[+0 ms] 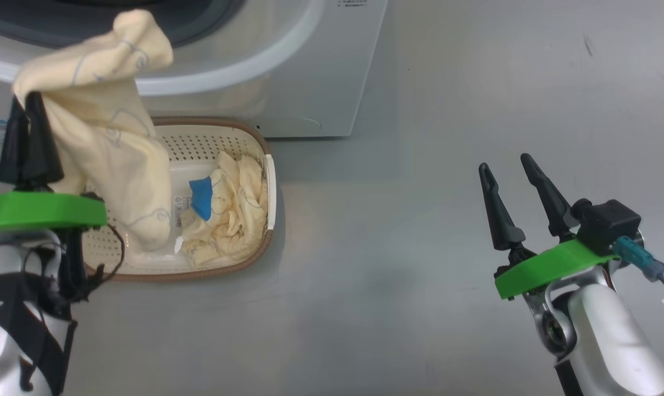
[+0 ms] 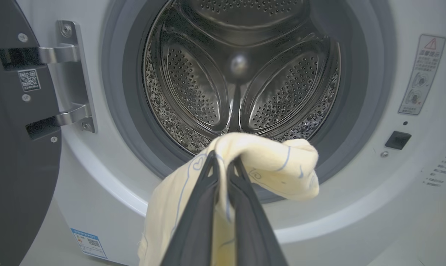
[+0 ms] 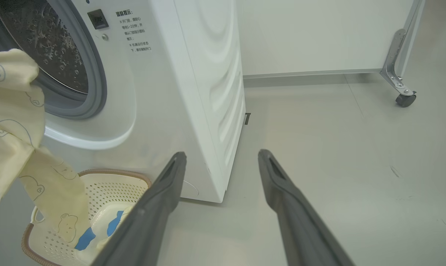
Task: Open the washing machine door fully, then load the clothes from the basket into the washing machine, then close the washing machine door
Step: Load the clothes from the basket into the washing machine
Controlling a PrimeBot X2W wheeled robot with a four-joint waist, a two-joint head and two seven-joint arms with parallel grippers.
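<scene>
There is one washing machine (image 2: pixel 356 207), with one steel drum (image 2: pixel 241 74), one washing machine door (image 2: pixel 9 166) on two metal hinge arms (image 2: pixel 57 53), one warning sticker (image 2: pixel 422 74) and one blue label (image 2: pixel 88 242). One basket (image 1: pixel 200 144) is in sight. Of the clothes (image 1: pixel 112 137), one garment hangs alone and one crumpled heap (image 1: pixel 227 220) cannot be counted piece by piece. There are two tools, the left tool (image 1: pixel 26 99) and the right tool (image 1: pixel 504 161), each with two dark fingers (image 1: pixel 546 195).

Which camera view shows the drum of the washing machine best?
The left wrist view: the drum faces the camera, almost whole. The right wrist view gives a slanted slice. The head view gives the grey door seal.
</scene>
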